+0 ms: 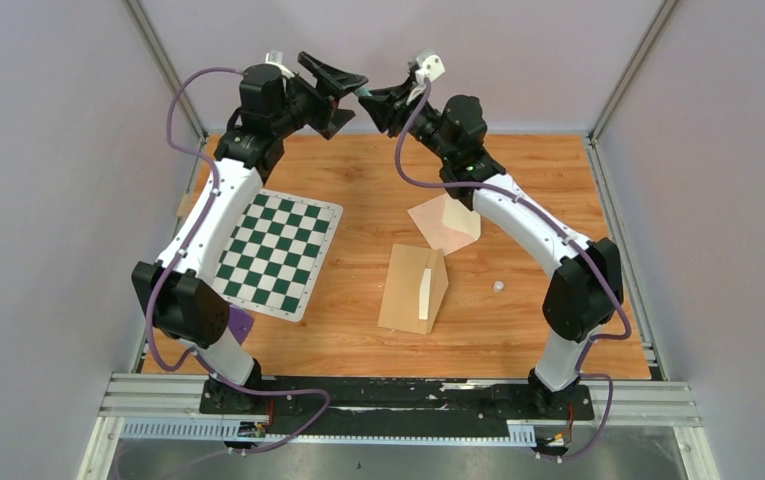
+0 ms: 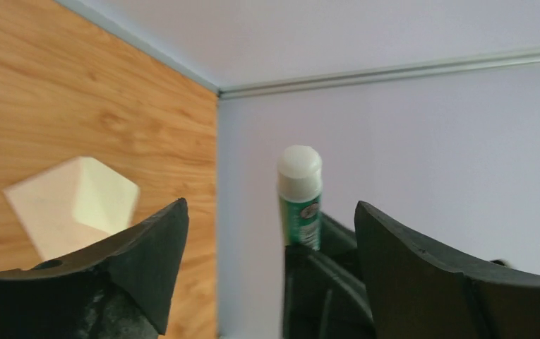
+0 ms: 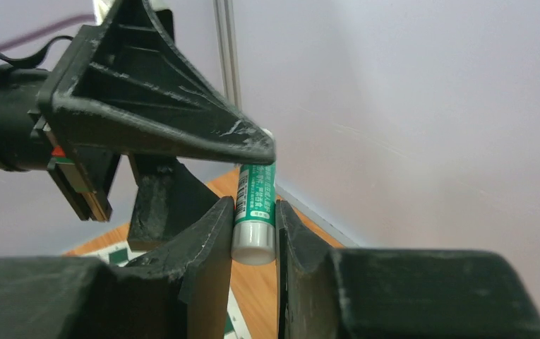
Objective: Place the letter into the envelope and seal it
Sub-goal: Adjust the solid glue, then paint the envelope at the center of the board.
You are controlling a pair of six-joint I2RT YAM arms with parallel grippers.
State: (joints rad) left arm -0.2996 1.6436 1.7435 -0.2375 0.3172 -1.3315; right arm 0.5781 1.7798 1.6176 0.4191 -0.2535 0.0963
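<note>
Both arms are raised at the back of the table, their grippers meeting nose to nose. My right gripper (image 3: 254,206) is shut on a green glue stick (image 3: 255,187) near its white end. In the left wrist view the stick (image 2: 300,212) stands up out of the right gripper. My left gripper (image 2: 270,205) is open, its fingers apart on either side of the stick's white top without touching it. A tan paper rectangle (image 1: 410,290) with one side folded up and a pale cream folded paper (image 1: 445,222) lie on the table. The tan one is the envelope. I cannot tell whether the letter shows.
A green and white checkered board (image 1: 280,252) lies under the left arm. A small white round thing (image 1: 499,286) sits right of the tan paper. Pale walls (image 1: 718,150) enclose the wooden table (image 1: 358,200) on three sides.
</note>
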